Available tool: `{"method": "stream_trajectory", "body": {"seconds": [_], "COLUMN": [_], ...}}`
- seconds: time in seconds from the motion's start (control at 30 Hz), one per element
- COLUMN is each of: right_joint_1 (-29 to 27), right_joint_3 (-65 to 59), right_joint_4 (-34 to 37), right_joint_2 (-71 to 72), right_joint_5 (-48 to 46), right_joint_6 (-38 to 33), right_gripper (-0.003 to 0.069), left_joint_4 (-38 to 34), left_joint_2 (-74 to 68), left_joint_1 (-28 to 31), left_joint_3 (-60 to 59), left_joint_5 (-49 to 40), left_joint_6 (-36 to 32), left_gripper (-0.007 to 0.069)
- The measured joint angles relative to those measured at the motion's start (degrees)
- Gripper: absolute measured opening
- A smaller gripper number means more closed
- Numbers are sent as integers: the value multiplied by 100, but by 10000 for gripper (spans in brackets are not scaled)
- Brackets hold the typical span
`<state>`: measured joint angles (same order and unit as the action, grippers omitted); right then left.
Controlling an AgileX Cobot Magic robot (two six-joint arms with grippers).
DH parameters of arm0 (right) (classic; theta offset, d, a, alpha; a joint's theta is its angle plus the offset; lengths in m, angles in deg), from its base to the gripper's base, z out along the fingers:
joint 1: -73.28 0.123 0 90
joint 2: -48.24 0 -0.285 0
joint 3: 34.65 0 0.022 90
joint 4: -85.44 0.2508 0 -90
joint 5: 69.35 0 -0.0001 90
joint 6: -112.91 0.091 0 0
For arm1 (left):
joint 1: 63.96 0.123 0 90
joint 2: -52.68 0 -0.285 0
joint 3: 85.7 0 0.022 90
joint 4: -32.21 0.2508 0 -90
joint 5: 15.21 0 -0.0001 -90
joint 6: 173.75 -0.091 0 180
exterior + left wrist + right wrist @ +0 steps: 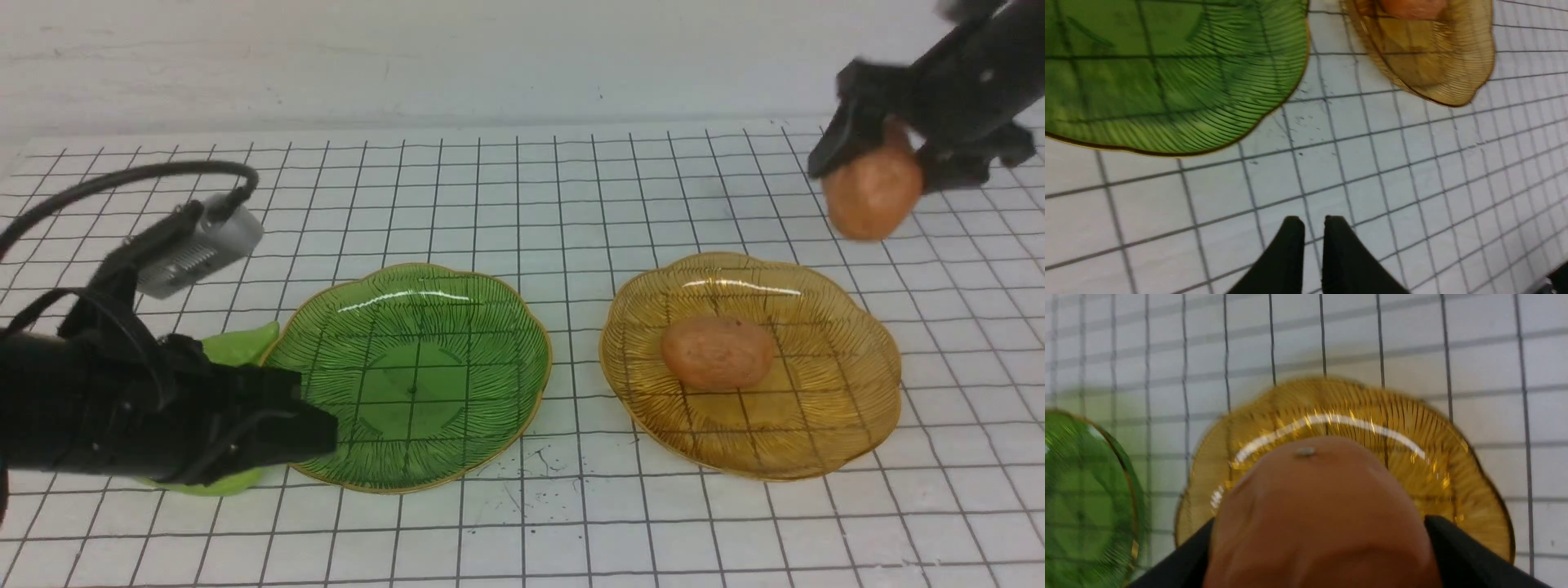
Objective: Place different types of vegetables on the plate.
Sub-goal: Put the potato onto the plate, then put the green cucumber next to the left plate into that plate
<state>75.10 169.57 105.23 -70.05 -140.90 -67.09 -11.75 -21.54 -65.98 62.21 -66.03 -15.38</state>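
Note:
My right gripper [890, 163] hangs high at the far right, behind the amber plate [824, 408], shut on an orange-brown potato [872, 196]. In the right wrist view that potato [1314, 514] fills the space between the black fingers [1453, 547], above the amber plate [1474, 506]. A second potato [717, 352] lies in the amber plate. The green plate [412, 376] holds nothing. My left gripper [322, 429] hangs high at the green plate's left edge. Its jaws [1314, 228] are nearly together and hold nothing. Light-green cucumber pieces [237, 343] peek out from behind the left arm.
A white gridded mat [571, 523] covers the table, ending at a pale wall behind. The two plates stand side by side with a narrow gap between them. The left wrist view shows the green plate [1167, 81] and the amber plate [1433, 61] above bare mat.

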Motion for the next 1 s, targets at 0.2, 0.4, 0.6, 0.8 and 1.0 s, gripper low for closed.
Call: {"method": "stream_trajectory", "body": {"seconds": [0.2,0.4,0.6,0.8,1.0], "right_joint_1": [644,861,942,942,942], "right_joint_3": [-496,-496,-501,-542,-767], "right_joint_4": [-1134,-1597,-1679,-1632,-1100], "right_joint_2": [-264,-513,-501,-39,836], "right_joint_5": [12,64,77,72,62], "right_joint_6": [245,693,984,986,986], "right_gripper": [534,571,687,691,648], "left_joint_4": [1705,2222,2465,3163,4209], "left_joint_2": [0,-12,-44,-46,-304], "left_joint_1": [0,0,6,6,6], "left_joint_3": [616,628,654,762,539], "left_joint_5": [26,36,138,89,-127], "left_joint_6": [1297,1464,1487,1814,3573], "left_gripper": [219,372,508,521,521]}}
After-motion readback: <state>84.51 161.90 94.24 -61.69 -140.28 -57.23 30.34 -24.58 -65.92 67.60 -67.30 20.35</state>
